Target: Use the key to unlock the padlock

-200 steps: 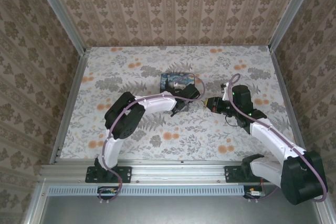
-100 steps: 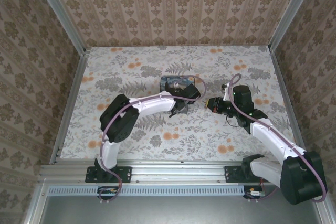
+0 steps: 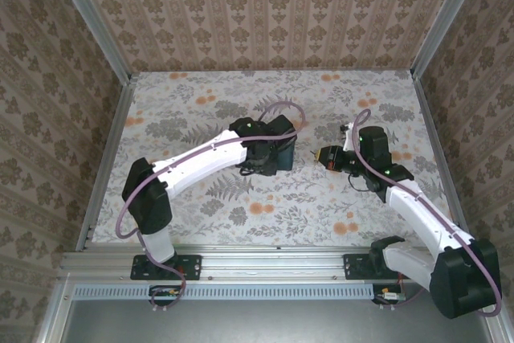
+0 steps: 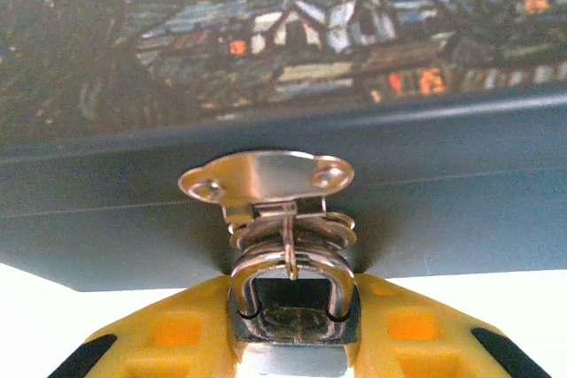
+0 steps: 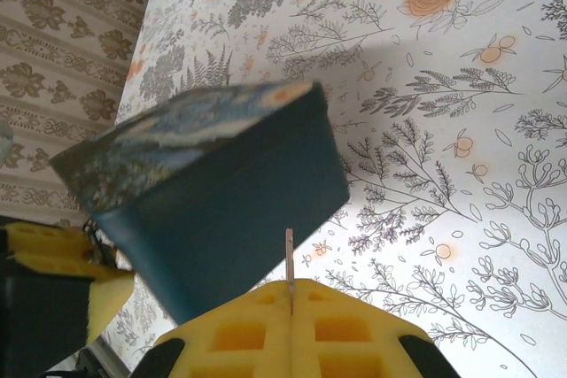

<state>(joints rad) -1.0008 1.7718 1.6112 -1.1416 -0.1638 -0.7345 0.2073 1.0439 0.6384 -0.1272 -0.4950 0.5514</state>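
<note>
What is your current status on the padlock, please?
Left gripper shut on the padlock, hooked through the hasp of the blue box. Right gripper shut on the key. Key apart from padlock; box wall faces it.

Over one table (image 3: 201,110): one left gripper (image 3: 271,160), one right gripper (image 3: 324,156), one box (image 5: 230,210) with one hasp (image 4: 266,179), one padlock (image 4: 292,329) in the left, one key (image 5: 289,265) in the right.

Table (image 3: 201,110) carries a floral cloth, grey foliage with orange blooms, across its whole surface. One blue box (image 5: 230,219) hangs near the centre. It does not sit flat.
</note>
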